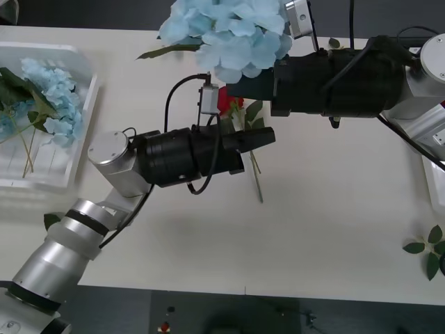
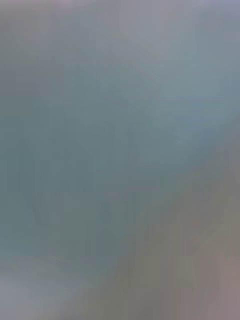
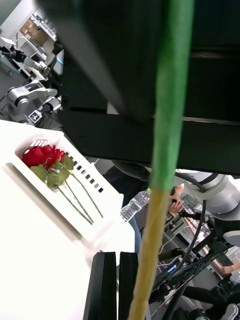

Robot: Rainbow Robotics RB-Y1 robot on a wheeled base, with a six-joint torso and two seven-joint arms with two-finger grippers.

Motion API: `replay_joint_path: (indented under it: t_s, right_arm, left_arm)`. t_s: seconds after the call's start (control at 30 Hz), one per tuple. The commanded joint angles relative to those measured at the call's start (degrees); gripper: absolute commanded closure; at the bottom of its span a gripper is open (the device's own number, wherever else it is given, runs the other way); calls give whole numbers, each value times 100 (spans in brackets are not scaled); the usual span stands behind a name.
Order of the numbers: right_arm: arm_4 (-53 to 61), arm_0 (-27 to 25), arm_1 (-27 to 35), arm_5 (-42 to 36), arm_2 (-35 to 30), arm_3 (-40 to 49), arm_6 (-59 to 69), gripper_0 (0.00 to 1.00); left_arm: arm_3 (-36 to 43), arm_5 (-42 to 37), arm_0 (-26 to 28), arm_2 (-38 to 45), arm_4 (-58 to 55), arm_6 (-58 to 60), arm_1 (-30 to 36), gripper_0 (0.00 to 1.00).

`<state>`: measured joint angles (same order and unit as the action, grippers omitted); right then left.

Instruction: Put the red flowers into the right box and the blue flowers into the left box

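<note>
My right gripper [image 1: 235,85] reaches in from the right and is letting go of a pale blue flower [image 1: 226,35] high over the table's far middle. The bloom hides its fingers and blurs the right wrist view to soft blue. A red flower [image 1: 225,101] lies on the table just below, its stem [image 1: 258,182] running toward me. My left gripper [image 1: 259,139] hovers beside that rose, black fingers [image 3: 106,285] shut together on the blue flower's green stem [image 3: 170,100]. The left box [image 1: 89,90] holds blue flowers [image 1: 52,97]. The right box [image 3: 90,227] holds red flowers [image 3: 40,155].
The right box's rim [image 1: 434,188] shows at the table's right edge. Loose green leaf sprigs lie at the near right [image 1: 427,254], near the left arm [image 1: 51,220] and by the far edge [image 1: 167,50]. A water bottle [image 3: 134,206] stands beyond the right box.
</note>
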<state>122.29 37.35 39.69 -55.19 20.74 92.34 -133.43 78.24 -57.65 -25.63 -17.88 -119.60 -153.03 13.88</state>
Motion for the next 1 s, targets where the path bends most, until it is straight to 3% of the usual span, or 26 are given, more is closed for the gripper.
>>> replay_joint_path:
  t_s: [0.03, 0.37, 0.53, 0.77, 1.0]
  right_arm:
    - [41, 150, -14, 0, -79, 29, 90, 0]
    - [103, 150, 13, 141, -79, -32, 81, 0]
    - [164, 167, 136, 167, -79, -252, 90, 0]
    - [103, 202, 672, 70, 44, -788, 169, 0]
    - [111, 220, 1410, -35, 334, -1421, 213, 0]
  left_arm:
    - [95, -62, 41, -102, -379, -197, 352, 100]
    - [508, -264, -3, 742, 95, -193, 1099, 100]
    - [535, -475, -144, 1384, 420, 774, 1512, 100]
    - [535, -651, -214, 2280, 1132, 1829, 2514, 100]
    - [535, -695, -197, 3010, 2134, 2049, 3384, 100]
